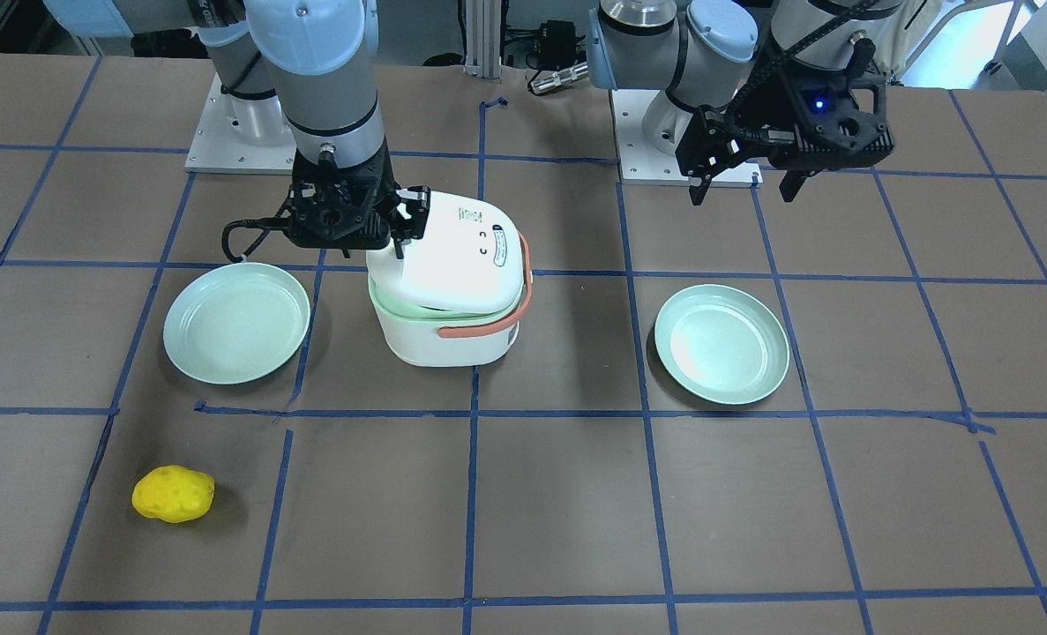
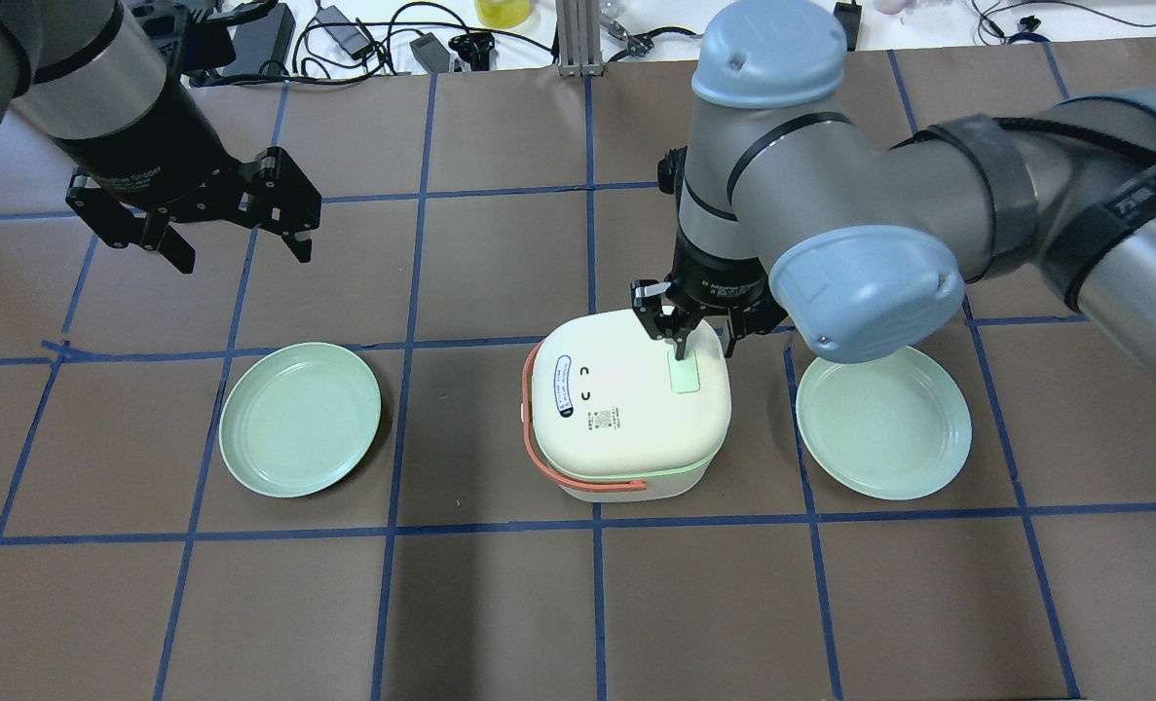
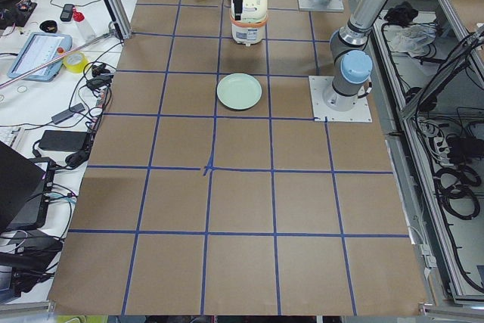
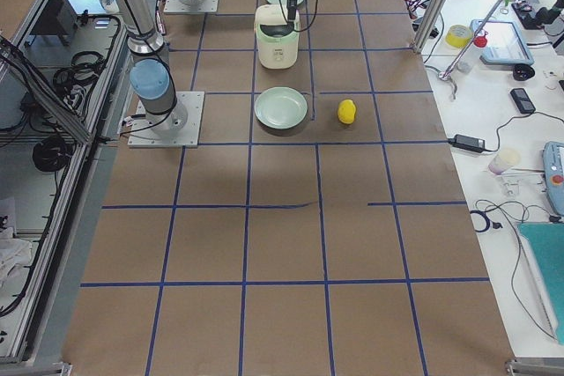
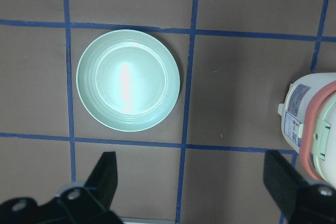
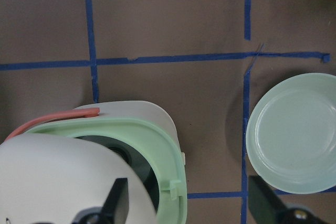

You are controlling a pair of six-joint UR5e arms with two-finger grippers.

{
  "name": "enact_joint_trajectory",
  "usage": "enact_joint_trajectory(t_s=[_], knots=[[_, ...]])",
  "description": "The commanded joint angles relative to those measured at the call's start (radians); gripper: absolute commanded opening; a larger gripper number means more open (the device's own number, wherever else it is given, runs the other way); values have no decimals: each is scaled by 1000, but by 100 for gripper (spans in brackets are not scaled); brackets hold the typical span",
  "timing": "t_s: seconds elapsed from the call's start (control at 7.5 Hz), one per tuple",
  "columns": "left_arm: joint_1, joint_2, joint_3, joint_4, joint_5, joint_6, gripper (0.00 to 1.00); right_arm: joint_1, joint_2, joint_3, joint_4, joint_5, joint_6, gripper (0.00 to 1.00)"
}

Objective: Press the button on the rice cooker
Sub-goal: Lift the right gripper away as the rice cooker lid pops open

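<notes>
The white rice cooker (image 2: 626, 419) with a pale green rim and an orange handle stands mid-table. Its lid (image 1: 457, 256) is tilted up and ajar. In the right wrist view the green rim (image 6: 173, 150) and the dark inside show under the lid. A pale green button (image 2: 685, 372) sits on the lid's top. My right gripper (image 2: 704, 341) is open, with one fingertip (image 2: 678, 341) at the button's far edge. My left gripper (image 2: 242, 248) is open and empty, high above the table to the left.
Two pale green plates lie on either side of the cooker, one on the left (image 2: 300, 419) and one on the right (image 2: 884, 424). A yellow lumpy object (image 1: 173, 494) lies near the operators' edge. Blue tape lines grid the brown table.
</notes>
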Motion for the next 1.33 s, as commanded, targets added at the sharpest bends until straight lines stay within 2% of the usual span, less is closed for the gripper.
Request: enact_joint_trajectory(t_s=[0.0, 0.27, 0.8, 0.93, 1.2], knots=[[0, 0, 0, 0, 0, 0, 100, -140, 0, -127, 81, 54, -90, 100], [0, 0, 0, 0, 0, 0, 100, -238, 2, -207, 196, 67, -249, 100], [0, 0, 0, 0, 0, 0, 100, -249, -3, -224, 153, 26, -243, 100], [0, 0, 0, 0, 0, 0, 100, -246, -5, -223, 152, -26, -244, 100], [0, 0, 0, 0, 0, 0, 100, -246, -5, -223, 149, -46, -239, 100]])
